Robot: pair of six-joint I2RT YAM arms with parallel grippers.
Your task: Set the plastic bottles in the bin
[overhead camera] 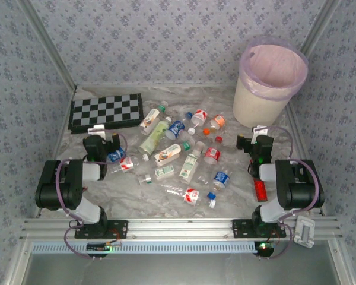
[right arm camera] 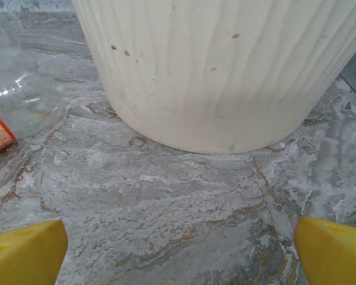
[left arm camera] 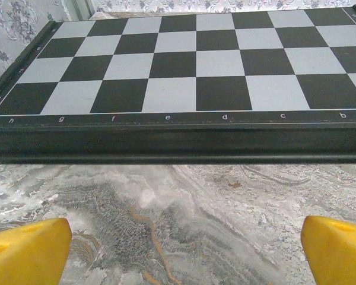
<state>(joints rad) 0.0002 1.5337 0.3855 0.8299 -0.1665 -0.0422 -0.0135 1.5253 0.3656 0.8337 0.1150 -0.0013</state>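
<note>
Plastic bottles (overhead camera: 154, 139) lie scattered across the centre of the top view, and the bin (overhead camera: 261, 104) stands upper right. The left gripper (left arm camera: 178, 252) and right gripper (right arm camera: 178, 252) both gape wide, empty.

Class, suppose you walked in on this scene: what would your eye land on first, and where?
First, the jumble of plastic bottles scattered across the middle of the marbled table. Next, the big cream bin with its pink liner in the far right corner, and the black-and-white chessboard at the far left.
</note>
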